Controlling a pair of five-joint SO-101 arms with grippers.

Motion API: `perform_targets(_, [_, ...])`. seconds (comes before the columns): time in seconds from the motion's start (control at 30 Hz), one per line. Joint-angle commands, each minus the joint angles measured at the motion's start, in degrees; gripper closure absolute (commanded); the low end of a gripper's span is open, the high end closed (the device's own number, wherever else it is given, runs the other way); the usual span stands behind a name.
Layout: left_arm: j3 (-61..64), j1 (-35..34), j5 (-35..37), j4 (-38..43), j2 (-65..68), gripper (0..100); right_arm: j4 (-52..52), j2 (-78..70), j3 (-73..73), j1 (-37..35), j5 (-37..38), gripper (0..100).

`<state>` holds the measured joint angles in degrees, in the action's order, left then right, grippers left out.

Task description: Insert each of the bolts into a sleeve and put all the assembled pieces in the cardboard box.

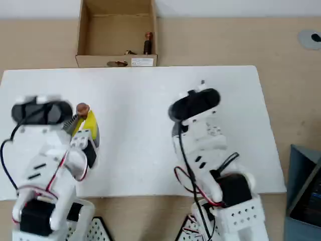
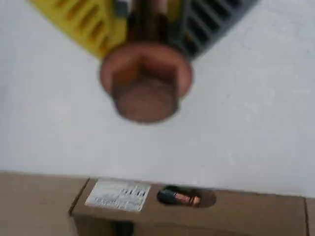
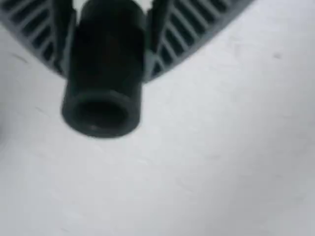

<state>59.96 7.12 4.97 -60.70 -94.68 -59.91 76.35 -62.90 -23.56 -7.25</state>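
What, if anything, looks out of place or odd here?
Nothing stands out. The left gripper holds a bolt, the right gripper holds a sleeve, and an assembled piece sits in the cardboard box.

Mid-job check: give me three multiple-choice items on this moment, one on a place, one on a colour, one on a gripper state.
1. Where does the brown cardboard box sit?
A. past the far edge of the white board
B. on the board between the arms
C. beside an arm's base

2. What colour is the hex-headed metal bolt in the left gripper?
A. silver
B. copper
C. blue

3. What is the state of the right gripper?
A. open over bare board
B. shut on the black tubular sleeve
C. shut on a bolt

Answers: 1 A, the high view shows the box beyond the board. 2 B, the left wrist view shows a copper head. 3 B, the sleeve sits clamped between its fingers.
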Motion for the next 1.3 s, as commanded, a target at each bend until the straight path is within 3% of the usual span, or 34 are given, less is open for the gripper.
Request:
perform_targets(0.0, [4.6, 0.5, 2.2, 1.6, -9.0, 100, 5.9, 0.3, -1.7, -4.5, -0.7, 98.9])
perform_targets(0.37, [5.5, 2.5, 16.4, 3.5, -9.7, 100, 18.5, 0.3, -6.6, -9.4, -0.6, 98.9])
perform_targets(0.67, [5.5, 9.8, 22.4, 5.1, -9.7, 100, 13.2, 12.8, -8.5, -10.1, -0.4, 98.9])
perform_targets(0.97, [5.0, 10.1, 26.5, 5.4, -9.7, 100, 6.4, 30.9, -16.7, -14.3, 5.1, 98.9])
perform_targets(1.27, [5.0, 10.3, 26.8, 16.7, -9.6, 100, 3.6, 35.7, -20.2, -21.2, 10.2, 98.9])
